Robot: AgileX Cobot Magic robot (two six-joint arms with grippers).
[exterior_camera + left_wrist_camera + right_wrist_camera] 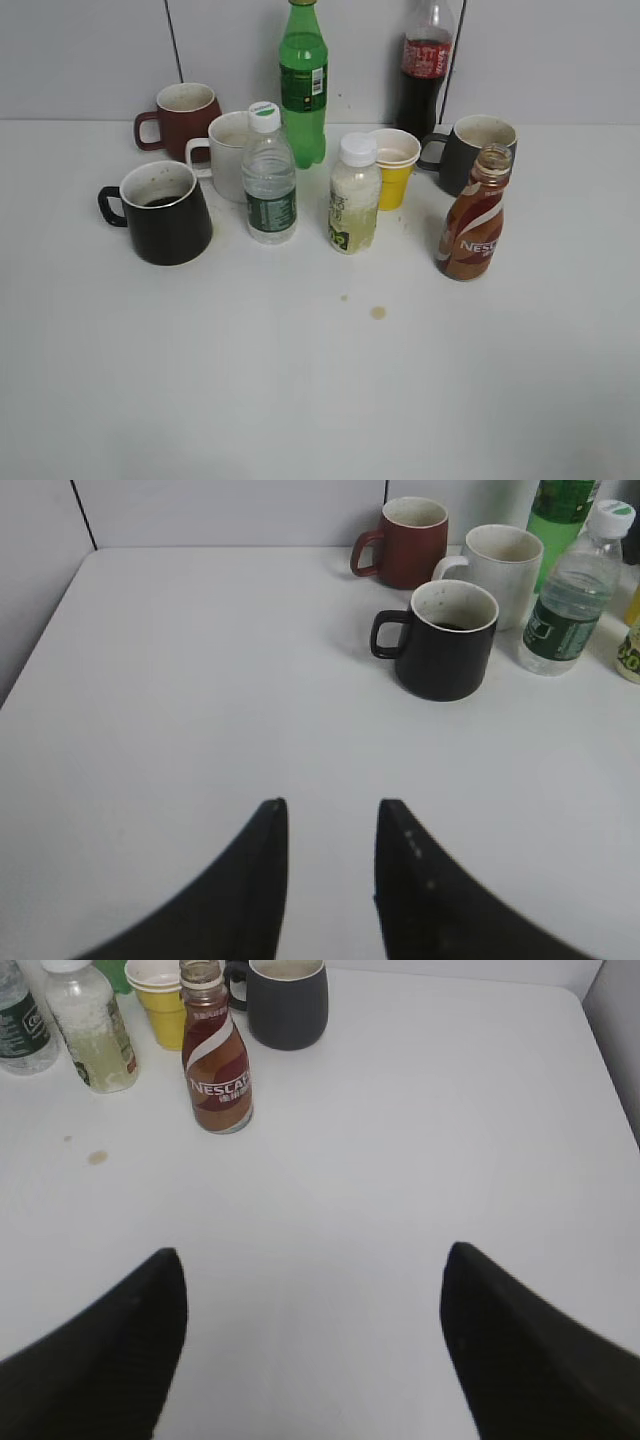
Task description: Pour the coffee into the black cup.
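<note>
The brown Nescafe coffee bottle [473, 215] stands uncapped on the right of the white table; it also shows in the right wrist view [217, 1065]. The black cup [163, 211] stands at the left with dark liquid inside; it also shows in the left wrist view [445, 637]. My left gripper [330, 805] is open and empty over bare table, well short of the black cup. My right gripper [312, 1252] is wide open and empty, well short of the coffee bottle. Neither gripper shows in the exterior view.
A red-brown mug [183, 119], a white mug [228, 153], a water bottle [268, 176], a green soda bottle [303, 82], a pale juice bottle [354, 195], a yellow paper cup [395, 167], a cola bottle [423, 62] and a dark grey mug [468, 150] crowd the back. Coffee drops [377, 312] stain the table.
</note>
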